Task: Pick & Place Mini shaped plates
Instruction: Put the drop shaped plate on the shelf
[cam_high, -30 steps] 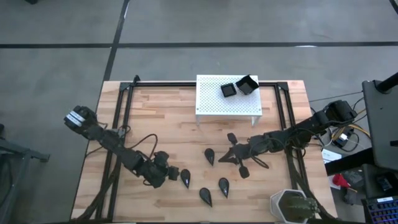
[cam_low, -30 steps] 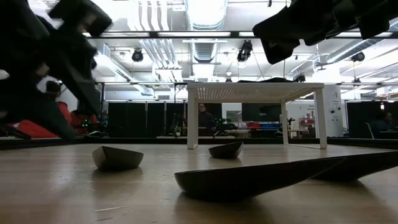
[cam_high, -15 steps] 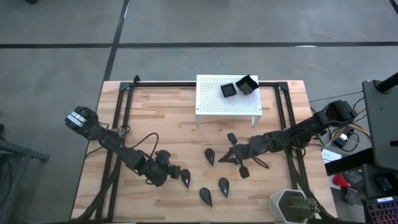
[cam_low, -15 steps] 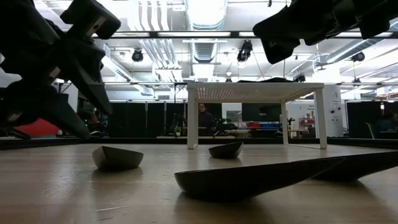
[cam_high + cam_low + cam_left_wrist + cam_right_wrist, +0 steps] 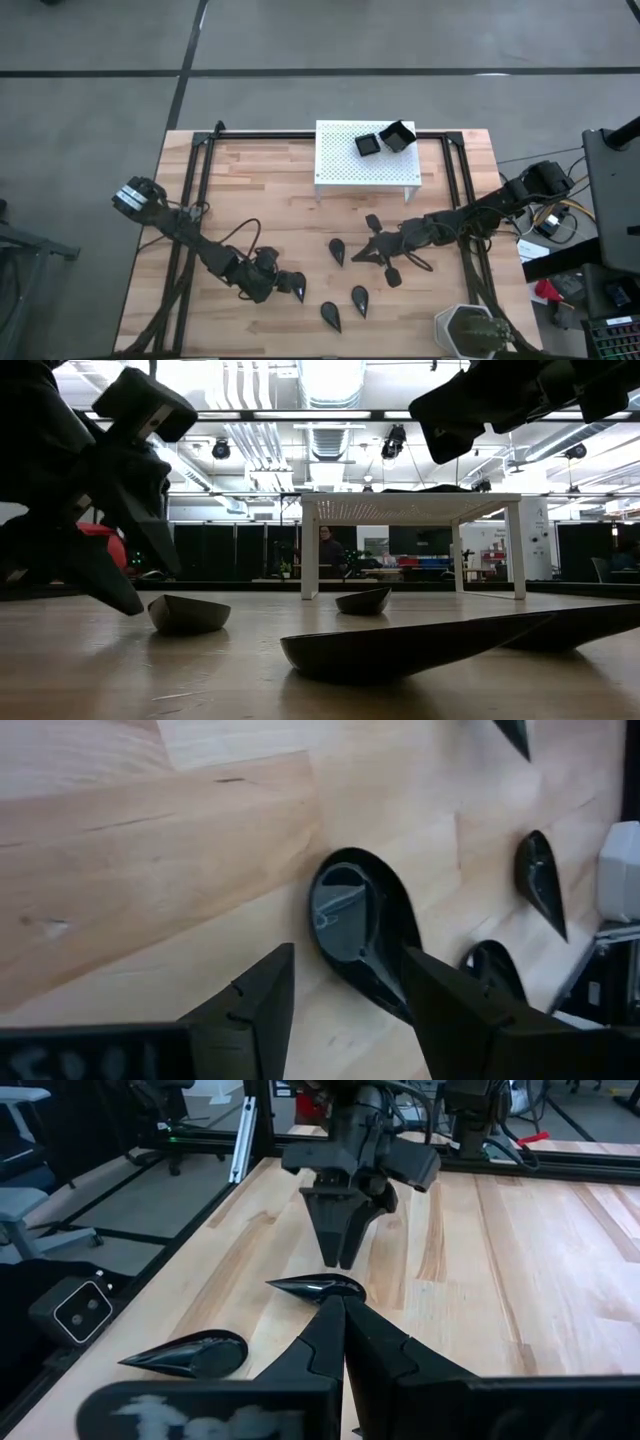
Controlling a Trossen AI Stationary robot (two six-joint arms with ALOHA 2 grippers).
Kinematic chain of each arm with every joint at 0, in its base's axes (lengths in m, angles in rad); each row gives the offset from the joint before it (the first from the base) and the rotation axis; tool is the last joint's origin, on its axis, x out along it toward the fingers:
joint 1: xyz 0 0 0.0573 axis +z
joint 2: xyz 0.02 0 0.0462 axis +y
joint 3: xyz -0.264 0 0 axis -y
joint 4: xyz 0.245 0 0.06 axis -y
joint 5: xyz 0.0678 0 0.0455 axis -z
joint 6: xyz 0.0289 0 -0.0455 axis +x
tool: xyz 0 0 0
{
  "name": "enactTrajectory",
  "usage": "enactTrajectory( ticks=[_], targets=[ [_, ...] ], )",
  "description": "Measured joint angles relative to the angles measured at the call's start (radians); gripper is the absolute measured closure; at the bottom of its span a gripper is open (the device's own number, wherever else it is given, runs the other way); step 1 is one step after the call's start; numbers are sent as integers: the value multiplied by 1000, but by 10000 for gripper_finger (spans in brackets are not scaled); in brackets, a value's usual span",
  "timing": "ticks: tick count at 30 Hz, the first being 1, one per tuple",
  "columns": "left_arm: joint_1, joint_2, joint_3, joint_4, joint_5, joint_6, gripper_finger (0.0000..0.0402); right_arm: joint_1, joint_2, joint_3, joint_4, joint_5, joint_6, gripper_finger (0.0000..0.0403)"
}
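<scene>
Jaws of the left gripper (image 5: pixel 345 995) stand apart, with nothing between them yet. One teardrop plate (image 5: pixel 358 932) lies on the wooden table (image 5: pixel 250 190) right in front of those jaws, partly in the gap between them. Its round end is out beyond the jaws and its thin tip points back toward the right-hand finger, so its long side lies slanted across the gap, not straight along it. A squeeze would likely catch the rim.

From above, this plate (image 5: pixel 297 284) is well in front of the white stand (image 5: pixel 340 165), toward the left arm's side. The left arm is stretched out low and long over the table, with its gripper (image 5: pixel 275 283) tipped down almost to the wood. It is much nearer to this plate than the right arm is.

More teardrop plates lie near that one. Two square plates (image 5: pixel 385 140) already sit on top of the stand.

The right gripper (image 5: pixel 362 255) waits in front of the stand, well above the table, with its jaws pressed together and nothing in them.
</scene>
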Motion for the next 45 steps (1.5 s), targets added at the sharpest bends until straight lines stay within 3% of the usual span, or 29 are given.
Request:
enactTrajectory(
  ticks=[13,26,38,45],
  targets=[
    [0,60,16,26,11,-11,229,3,0,-2,0,0,0,394],
    [9,71,16,33,0,8,292,3,0,-2,-2,0,0,394],
    [13,84,16,68,-16,46,321,3,0,-2,-7,0,0,394],
    [15,82,16,68,-37,71,366,3,0,-2,-9,0,0,394]
  ],
)
